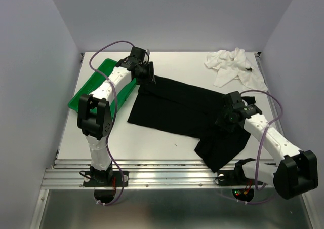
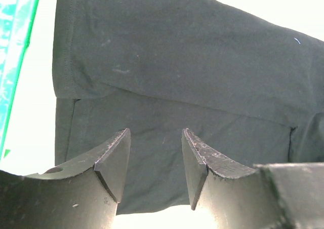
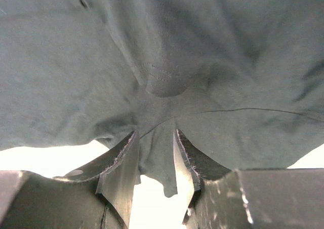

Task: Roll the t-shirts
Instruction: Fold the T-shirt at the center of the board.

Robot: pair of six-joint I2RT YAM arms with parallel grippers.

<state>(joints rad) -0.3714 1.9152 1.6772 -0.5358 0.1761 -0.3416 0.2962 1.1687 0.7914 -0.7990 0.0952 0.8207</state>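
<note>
The black t-shirt [image 1: 177,107] lies spread across the middle of the table, bunched at its near right corner. The white t-shirt [image 1: 234,67] sits crumpled at the far right. My left gripper [image 1: 145,73] hovers over the black shirt's far left end. In the left wrist view the gripper [image 2: 156,132] is open above the flat black cloth [image 2: 177,62], holding nothing. My right gripper [image 1: 226,118] is over the shirt's right part. In the right wrist view its jaws [image 3: 156,134] stand apart with the black cloth [image 3: 162,46] lying below them.
A green tray [image 1: 88,92] lies at the far left under the left arm, and its rim [image 2: 15,46] runs just left of the shirt. White walls enclose the table on three sides. A metal rail runs along the near edge.
</note>
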